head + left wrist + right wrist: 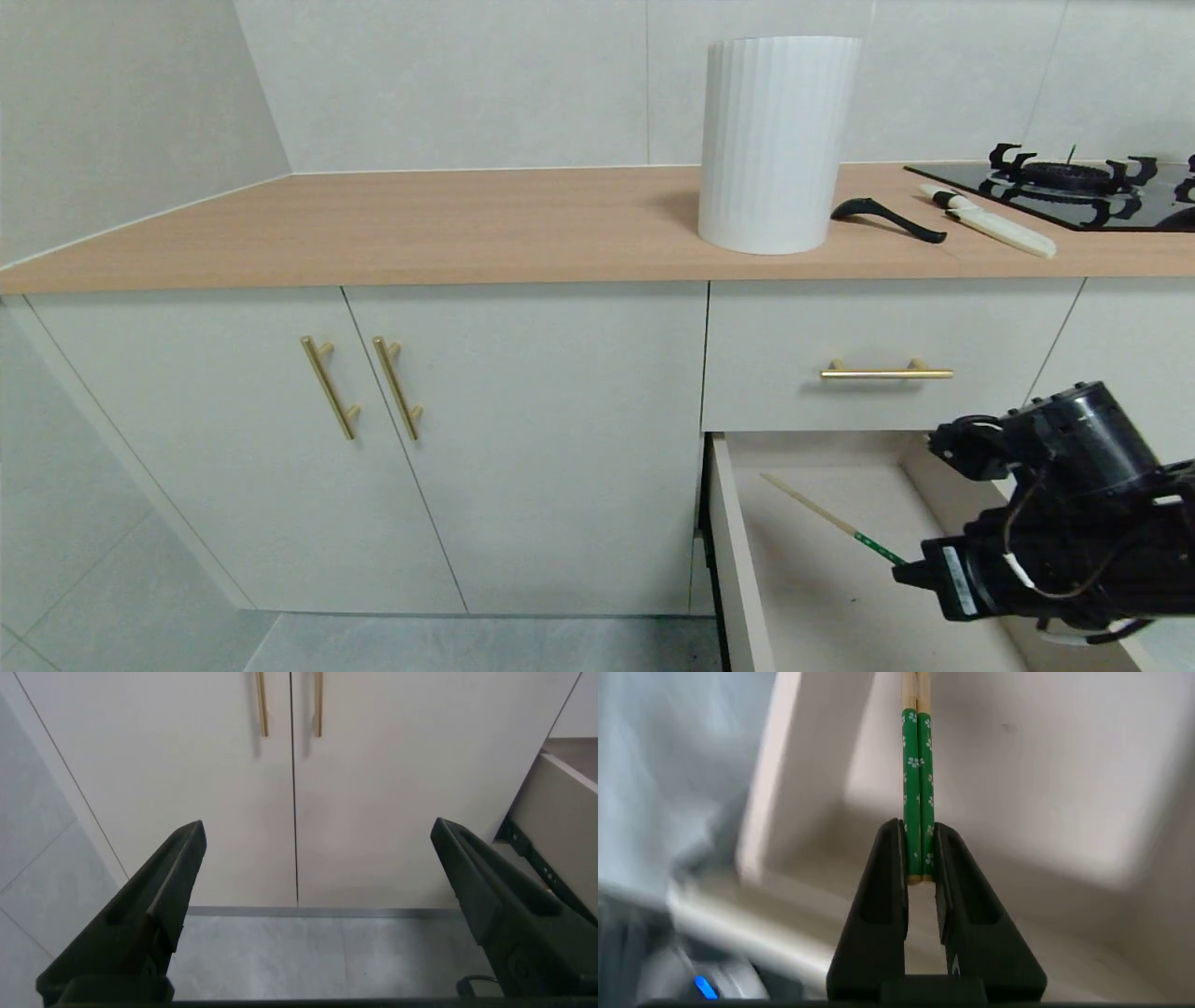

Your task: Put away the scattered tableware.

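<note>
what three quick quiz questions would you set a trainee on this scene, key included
1. True or false: the right end effector is shut on a pair of green-ended chopsticks.
2. Pick one: the chopsticks are held over A) the open drawer, B) the countertop, C) the floor.
3. Fill the gap: the left end effector is ____ and holds nothing.

Key: 1 true; 2 A; 3 open.
</note>
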